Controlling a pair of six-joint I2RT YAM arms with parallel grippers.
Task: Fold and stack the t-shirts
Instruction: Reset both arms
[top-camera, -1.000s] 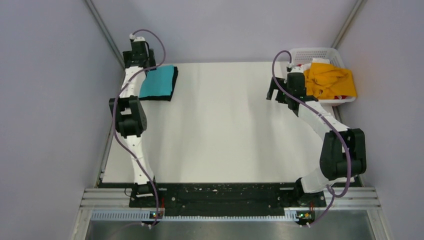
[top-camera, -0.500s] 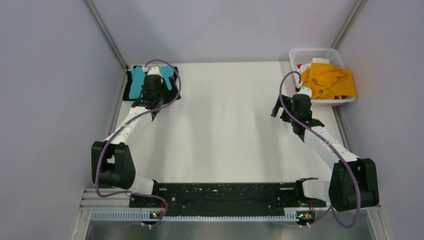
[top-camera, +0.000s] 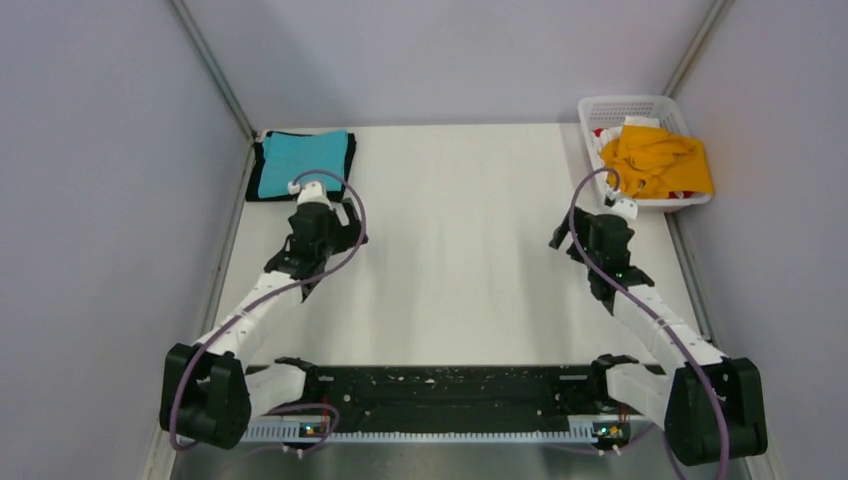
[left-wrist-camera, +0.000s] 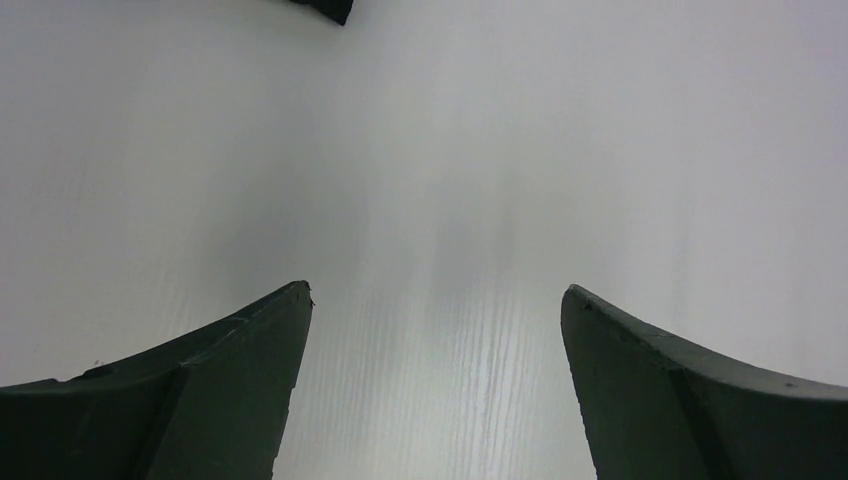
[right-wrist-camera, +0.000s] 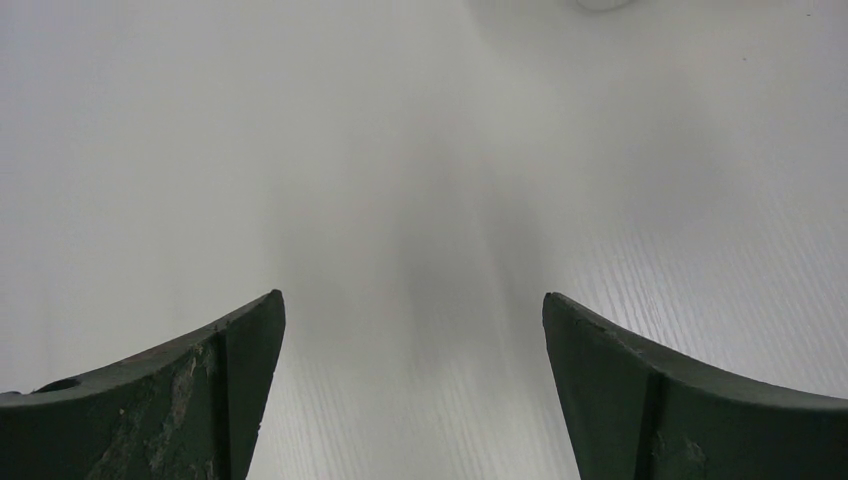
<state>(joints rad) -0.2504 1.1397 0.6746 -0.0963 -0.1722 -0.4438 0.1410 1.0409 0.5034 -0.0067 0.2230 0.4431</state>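
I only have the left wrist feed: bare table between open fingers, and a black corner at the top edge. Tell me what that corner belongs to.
Observer: It belongs to a black t-shirt lying under a folded turquoise t-shirt. The two are stacked in the far left corner of the table, ahead of the left gripper.
Operator: Point me to the next shirt to fold.
Observer: An orange-yellow t-shirt sits crumpled in the white basket at the far right corner, spilling over its near rim.
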